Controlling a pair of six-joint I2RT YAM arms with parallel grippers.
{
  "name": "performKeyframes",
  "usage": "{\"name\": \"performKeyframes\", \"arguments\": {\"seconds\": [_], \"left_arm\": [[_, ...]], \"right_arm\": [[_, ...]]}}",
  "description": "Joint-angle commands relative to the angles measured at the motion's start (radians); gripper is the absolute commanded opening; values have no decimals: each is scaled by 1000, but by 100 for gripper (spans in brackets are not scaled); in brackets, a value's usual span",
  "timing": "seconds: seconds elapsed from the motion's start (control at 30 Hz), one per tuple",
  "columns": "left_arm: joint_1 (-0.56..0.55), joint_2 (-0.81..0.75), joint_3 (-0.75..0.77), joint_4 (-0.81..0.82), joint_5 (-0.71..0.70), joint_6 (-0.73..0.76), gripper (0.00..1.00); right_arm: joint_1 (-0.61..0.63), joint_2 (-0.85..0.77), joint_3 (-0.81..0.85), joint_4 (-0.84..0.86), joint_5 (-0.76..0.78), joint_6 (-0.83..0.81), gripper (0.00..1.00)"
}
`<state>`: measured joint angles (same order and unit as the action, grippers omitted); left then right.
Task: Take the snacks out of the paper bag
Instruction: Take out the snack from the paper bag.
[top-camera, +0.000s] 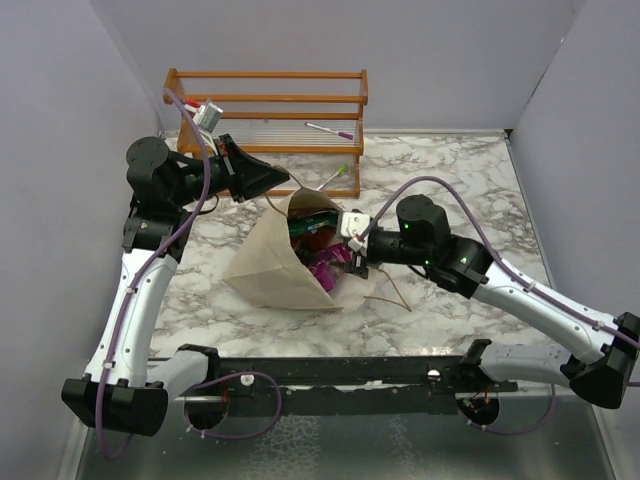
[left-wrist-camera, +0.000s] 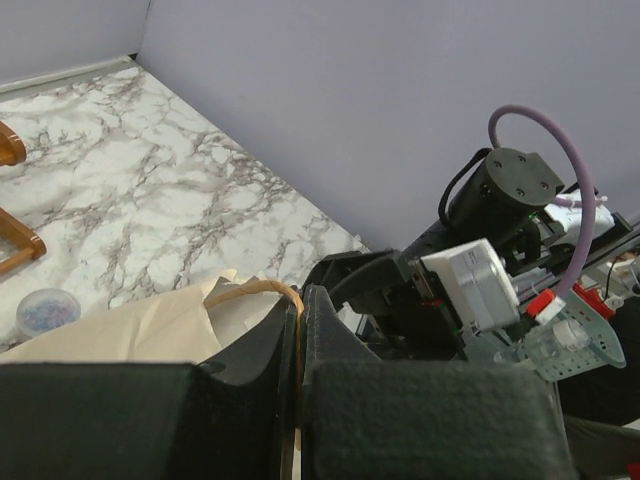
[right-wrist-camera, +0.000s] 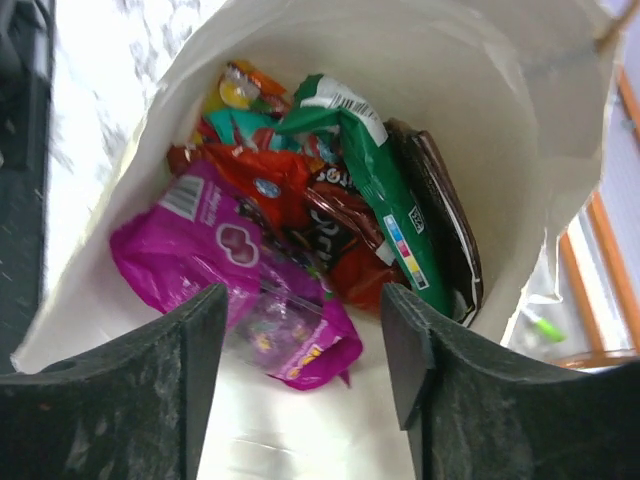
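The paper bag (top-camera: 275, 270) lies on its side near the middle of the marble tabletop (top-camera: 450, 180), its mouth turned toward the far right. The left gripper (top-camera: 285, 178) is pinched tight on the tan string handle (left-wrist-camera: 250, 288) at the bag's far rim. The right gripper (right-wrist-camera: 305, 310) sits at the mouth with its fingers spread wide and nothing between them.

Looking in through the right wrist camera, the snacks are all inside the bag:
- A purple packet (right-wrist-camera: 190, 245) lies nearest, with a white heart-like mark and a barcode.
- A red packet (right-wrist-camera: 300, 190) has white lettering too crumpled to read.
- A green packet (right-wrist-camera: 375, 170) carries a barcode and a strip of coloured squares.
- A dark brown packet (right-wrist-camera: 440, 200) rests against the bag's wall.
- Teal (right-wrist-camera: 240, 130) and yellow (right-wrist-camera: 240, 95) packets lie deepest.

I can make out no brand. A wooden rack (top-camera: 265, 100) stands along the tabletop's far edge.
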<state>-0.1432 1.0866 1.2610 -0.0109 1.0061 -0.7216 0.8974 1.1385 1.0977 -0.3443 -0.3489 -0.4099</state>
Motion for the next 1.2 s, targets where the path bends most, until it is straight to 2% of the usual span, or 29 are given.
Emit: {"name": "performKeyframes", "arguments": {"seconds": [0.0, 0.1, 0.27, 0.4, 0.5, 0.57, 0.83, 1.0, 1.07, 1.17], "left_arm": [[5, -36, 3, -9, 29, 41, 0], [5, -37, 12, -32, 27, 58, 0], [5, -35, 31, -63, 13, 79, 0], [5, -32, 44, -83, 8, 92, 0], [5, -31, 61, -123, -2, 122, 0], [5, -30, 71, -142, -7, 138, 0], [5, -19, 89, -225, -39, 209, 0], [5, -20, 117, -232, -45, 218, 0], [5, -19, 122, -233, -47, 215, 0], [5, -14, 125, -222, -46, 203, 0]], "right_arm": [[3, -18, -64, 112, -43, -349, 59], [3, 6, -68, 103, -35, -451, 57], [3, 60, -81, 160, 42, -510, 55], [3, 102, -48, 88, 13, -544, 54], [3, 123, -16, -68, -56, -571, 63], [3, 123, -8, -119, -37, -545, 66], [2, 37, -38, -207, -172, -496, 85], [2, 92, -2, -268, -235, -508, 90], [2, 123, 16, -276, -261, -519, 99], [2, 155, 22, -249, -261, -533, 99]]}}
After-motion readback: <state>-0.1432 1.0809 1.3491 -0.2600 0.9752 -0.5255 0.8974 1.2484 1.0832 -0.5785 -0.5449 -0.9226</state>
